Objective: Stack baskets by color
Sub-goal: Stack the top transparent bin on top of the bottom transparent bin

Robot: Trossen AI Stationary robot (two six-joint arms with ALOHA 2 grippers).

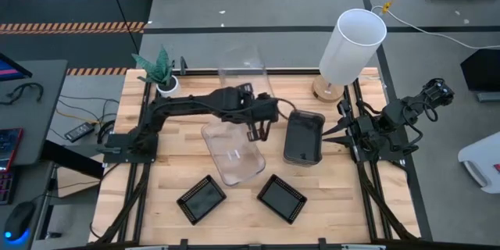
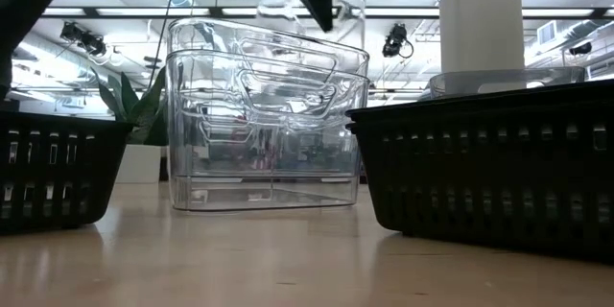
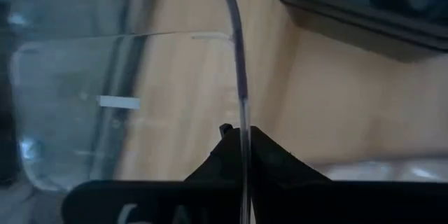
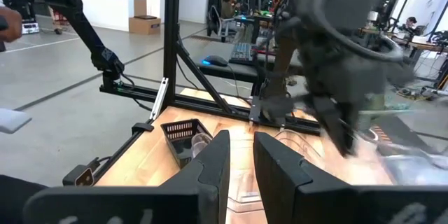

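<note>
Nearest the front edge lie two black baskets (image 1: 201, 200) (image 1: 281, 198). Beyond them, at table centre, the clear basket (image 1: 233, 153) runs its long axis from 11 to 5 o'clock. The left gripper (image 1: 258, 131) is clenched on another clear basket's rim. The grey basket (image 1: 303, 137) stands at 3 o'clock. The right gripper (image 1: 351, 136) waits farther right, holding nothing.

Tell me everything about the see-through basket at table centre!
The clear basket is a rectangular bin of see-through plastic with rounded corners and a thin rim. It stands upright on the wooden table, near the middle, and the low view shows another clear bin nested inside it. The left gripper is shut on another clear basket's rim, one finger on each side of the thin wall. The grey basket sits just to one side, apart from it.
</note>
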